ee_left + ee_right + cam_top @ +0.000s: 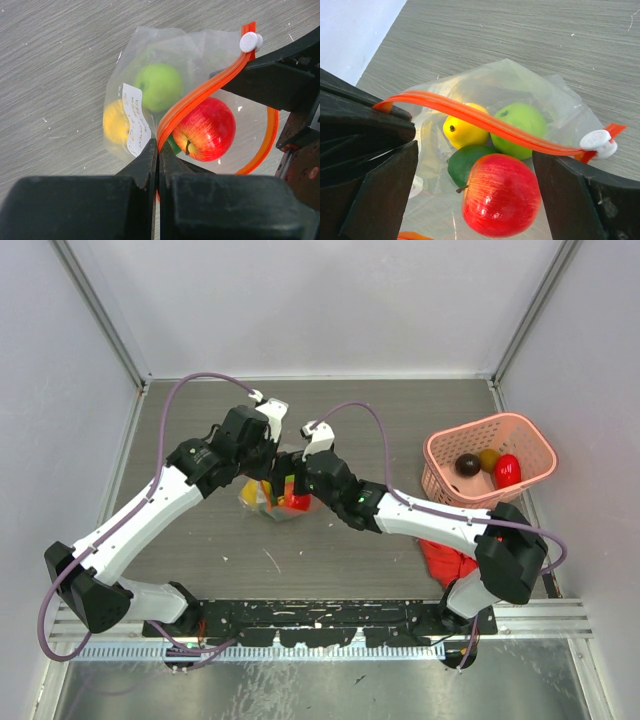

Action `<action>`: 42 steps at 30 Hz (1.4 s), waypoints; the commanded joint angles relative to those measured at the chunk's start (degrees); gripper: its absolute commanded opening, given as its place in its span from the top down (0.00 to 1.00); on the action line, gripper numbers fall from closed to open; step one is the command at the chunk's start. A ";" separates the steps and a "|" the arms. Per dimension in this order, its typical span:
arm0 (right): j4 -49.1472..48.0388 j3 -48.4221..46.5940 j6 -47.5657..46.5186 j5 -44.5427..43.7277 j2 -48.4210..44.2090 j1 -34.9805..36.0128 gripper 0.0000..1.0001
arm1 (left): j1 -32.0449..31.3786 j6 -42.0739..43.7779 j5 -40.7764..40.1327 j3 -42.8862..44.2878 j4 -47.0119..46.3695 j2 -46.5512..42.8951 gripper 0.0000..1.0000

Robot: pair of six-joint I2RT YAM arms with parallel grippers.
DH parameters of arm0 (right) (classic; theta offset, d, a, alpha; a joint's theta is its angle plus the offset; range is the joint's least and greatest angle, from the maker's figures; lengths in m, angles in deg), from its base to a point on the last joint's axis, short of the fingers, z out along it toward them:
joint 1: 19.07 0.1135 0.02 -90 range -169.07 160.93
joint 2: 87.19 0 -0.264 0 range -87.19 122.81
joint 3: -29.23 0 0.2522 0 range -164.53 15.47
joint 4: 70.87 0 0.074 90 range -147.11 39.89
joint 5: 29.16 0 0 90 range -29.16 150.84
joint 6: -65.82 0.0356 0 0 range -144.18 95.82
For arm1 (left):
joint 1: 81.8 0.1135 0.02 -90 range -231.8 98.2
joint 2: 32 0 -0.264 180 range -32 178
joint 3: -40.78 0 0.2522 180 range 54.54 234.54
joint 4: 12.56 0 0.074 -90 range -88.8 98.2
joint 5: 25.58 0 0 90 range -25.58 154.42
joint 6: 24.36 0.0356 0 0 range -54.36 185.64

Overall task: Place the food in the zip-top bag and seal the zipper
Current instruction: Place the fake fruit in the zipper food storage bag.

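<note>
The left claw is pressed fully together, pinching the zipper of the zip-top bag where the orange strip meets its tips. From there the strip curves away to a white slider at its far end. The right claw stands wide, holding nothing. The red apple lies between its fingers, and the zipper arches across just beyond their tips, with the slider close by one finger. The bag's mouth gapes. Inside, past the red apple, are a lime, a lemon and a green apple. Well off to the right claw's outer side, a pink basket holds a dark brown fruit, an orange one and a red one.
</note>
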 commanded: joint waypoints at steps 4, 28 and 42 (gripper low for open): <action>0.76 -4.13 -0.01 -1.04 -1.95 0.09 0.00 | 0.01 -0.64 0.07 0.88 -2.91 -0.69 1.00; 19.15 2.43 8.18 -6.41 -8.98 0.08 0.38 | 0.01 -0.94 -0.40 1.14 -2.49 -0.12 1.00; 27.64 -6.83 10.27 -2.52 -7.30 0.10 0.99 | 0.01 -1.00 -2.57 1.74 -1.44 -0.07 1.00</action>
